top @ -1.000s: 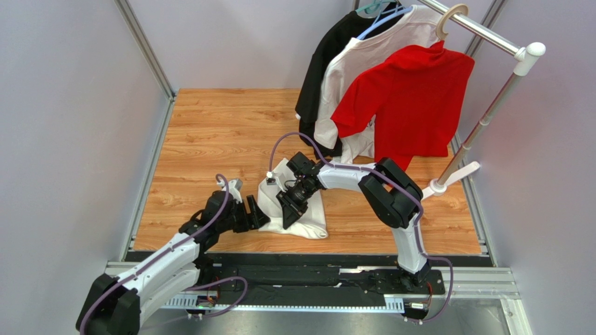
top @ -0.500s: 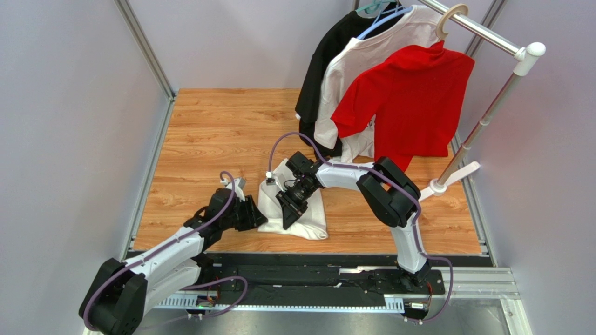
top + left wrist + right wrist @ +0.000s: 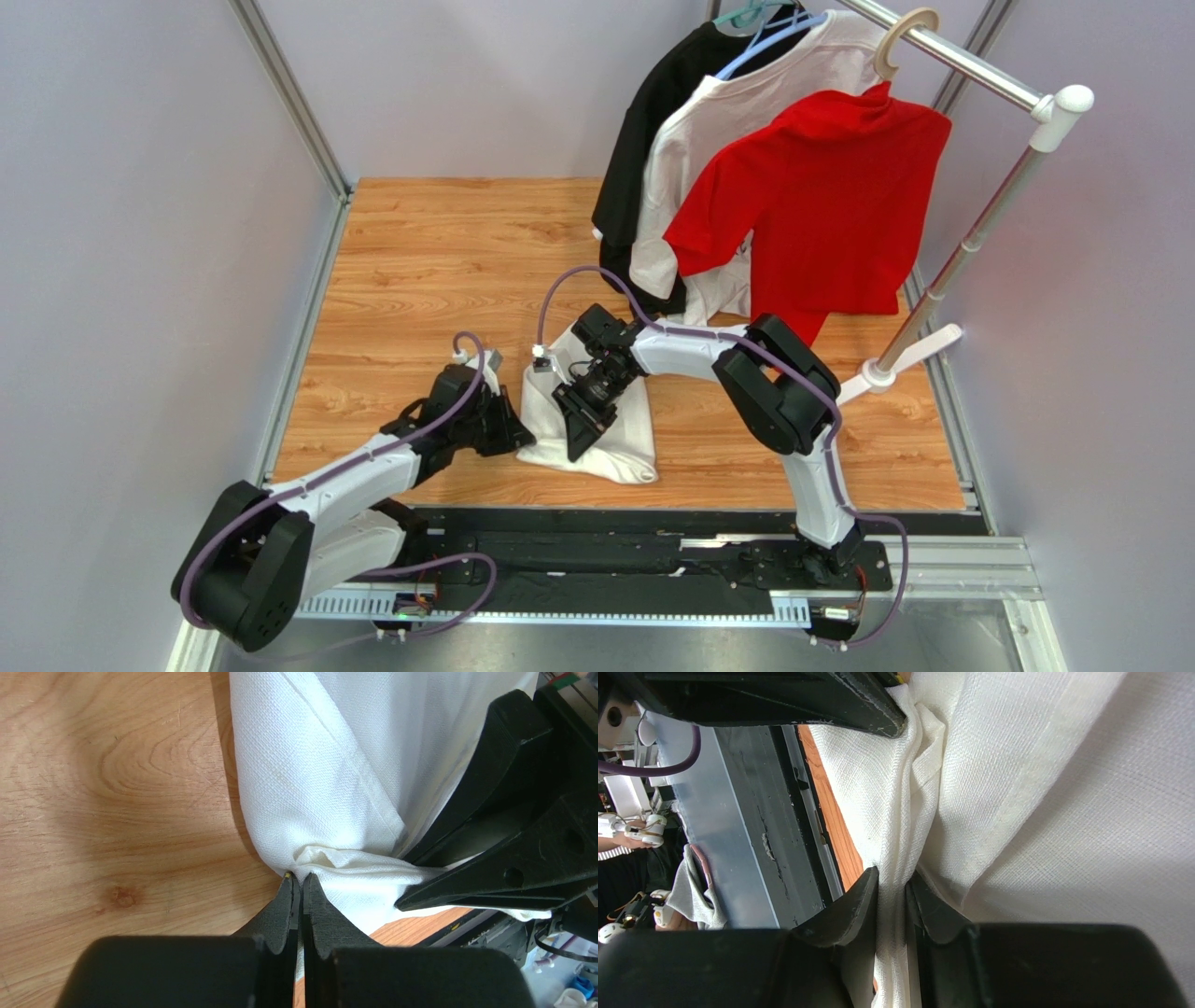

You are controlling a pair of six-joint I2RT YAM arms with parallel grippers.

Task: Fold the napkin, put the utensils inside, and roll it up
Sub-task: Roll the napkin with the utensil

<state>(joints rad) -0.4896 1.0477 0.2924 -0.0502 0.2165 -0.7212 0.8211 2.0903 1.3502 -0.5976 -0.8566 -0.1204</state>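
Here the white napkin (image 3: 624,441) lies bunched on the wooden table (image 3: 421,266), near its front edge. The right hand (image 3: 892,885) pinches a fold of it. The left hand (image 3: 300,880) is pressed together, its tips touching the napkin's crumpled side.

A plain, unprinted cream-white napkin (image 3: 631,441) is lying pale against the table's (image 3: 421,252) orange-brown woodgrain. At the far right, a red shirt (image 3: 828,196), a white shirt (image 3: 716,126) and a black shirt (image 3: 652,126) are hanging on a white-and-silver rack (image 3: 982,224). The left arm (image 3: 337,490) and right arm (image 3: 694,350) are showing white shells, black joints and purple cables.
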